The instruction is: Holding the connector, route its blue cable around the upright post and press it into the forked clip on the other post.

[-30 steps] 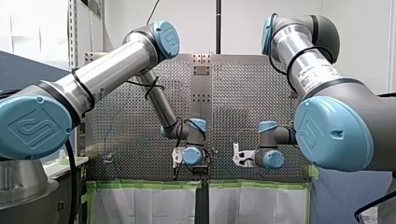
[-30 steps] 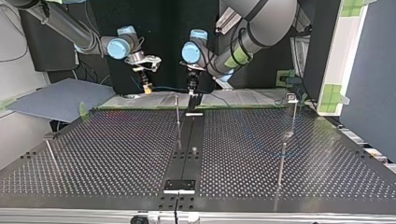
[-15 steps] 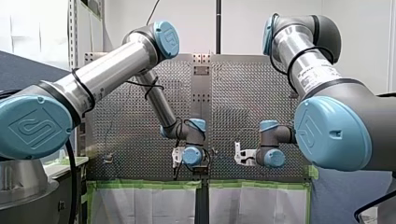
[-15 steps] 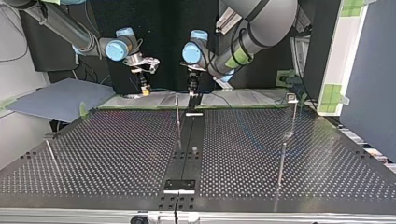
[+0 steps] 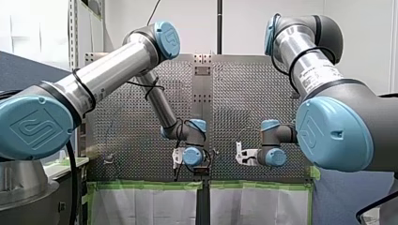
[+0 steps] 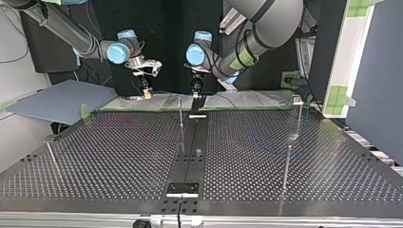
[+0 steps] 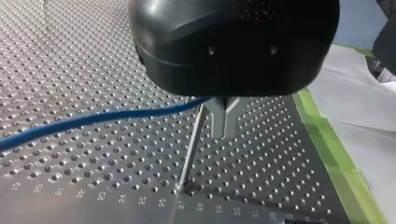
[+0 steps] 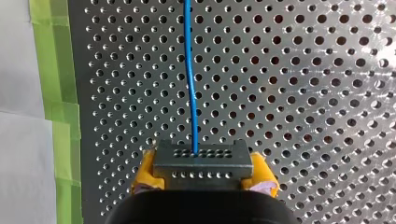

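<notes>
In the right wrist view my right gripper (image 8: 201, 171) has its yellow pads (image 8: 145, 173) shut on a dark grey connector (image 8: 201, 161). The blue cable (image 8: 190, 79) runs straight ahead from it over the perforated plate. The top view shows this gripper (image 6: 147, 93) hanging above the plate's far edge. My left gripper (image 6: 196, 97) hangs beside it, near the plate's middle strip. Its grey fingertips (image 7: 223, 122) are pressed together, and the blue cable (image 7: 93, 120) comes out from under its black body. A thin upright post (image 7: 190, 149) stands right beside those fingertips.
Several thin posts stand on the perforated table (image 6: 119, 156): one near the middle (image 6: 181, 121), two towards the top view's right (image 6: 298, 116) (image 6: 286, 171), one at its left (image 6: 52, 154). Green tape (image 8: 56, 93) and white sheeting border the plate's edge.
My right gripper with the connector has shifted slightly down and to the left in the top view. My left arm has stayed still.
</notes>
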